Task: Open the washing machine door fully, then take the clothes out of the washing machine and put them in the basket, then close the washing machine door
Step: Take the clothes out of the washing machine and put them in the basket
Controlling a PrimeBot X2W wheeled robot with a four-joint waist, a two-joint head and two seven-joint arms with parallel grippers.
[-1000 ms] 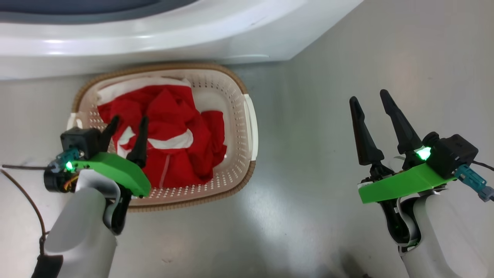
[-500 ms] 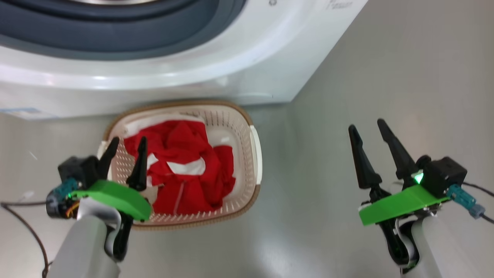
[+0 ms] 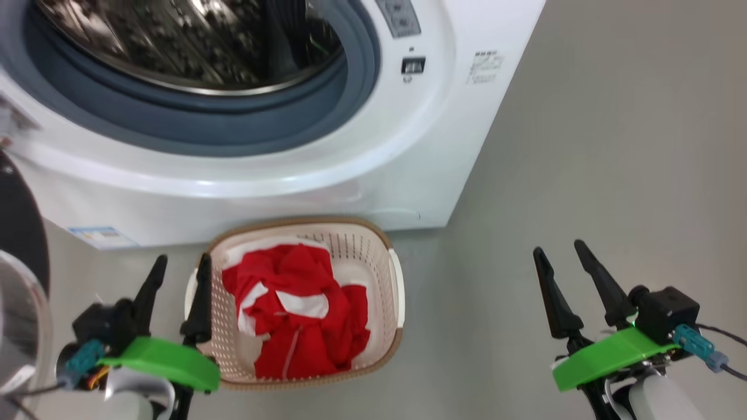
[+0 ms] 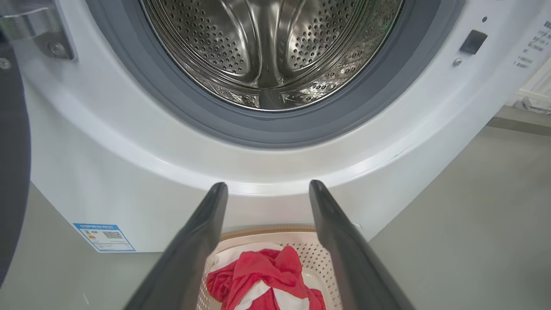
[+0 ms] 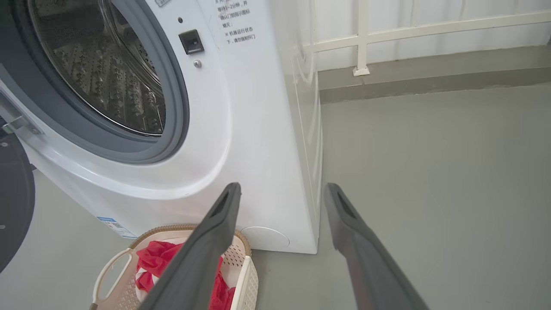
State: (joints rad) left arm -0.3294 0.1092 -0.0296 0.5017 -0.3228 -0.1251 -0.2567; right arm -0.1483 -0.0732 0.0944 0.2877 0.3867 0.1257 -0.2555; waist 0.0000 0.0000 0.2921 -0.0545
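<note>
Washing machine (image 3: pixel 408 146): white front-loader standing on the grey floor (image 3: pixel 583 146), its round mouth facing me. A grey rubber ring frames the drum (image 4: pixel 271 47), which shows bare perforated steel wherever I can see into it. A blue label (image 3: pixel 102 236) sits at the lower left corner of the front.

Washing machine door (image 3: pixel 17 233): swung open on its left-hand hinge, with the black rim and the glass bowl at my far left.

Basket (image 3: pixel 385 262): on the floor at the machine's foot, below the mouth; I cannot tell whether the two touch. Its long axis runs along the machine's front, with a white handle at each short end.

Clothes (image 3: pixel 297 315): a crumpled red heap with white panels, lying inside the basket. It fills the left and middle, and bare basket floor shows at the right.

My left claw (image 3: pixel 181 259): fingers spread, gripping nothing, pointing toward the machine. It hangs at the basket's left end, with its inner finger over the rim there.

My right claw (image 3: pixel 558 248): fingers spread, gripping nothing, pointing the same way. It is over bare floor, well to the right of the basket.
</note>
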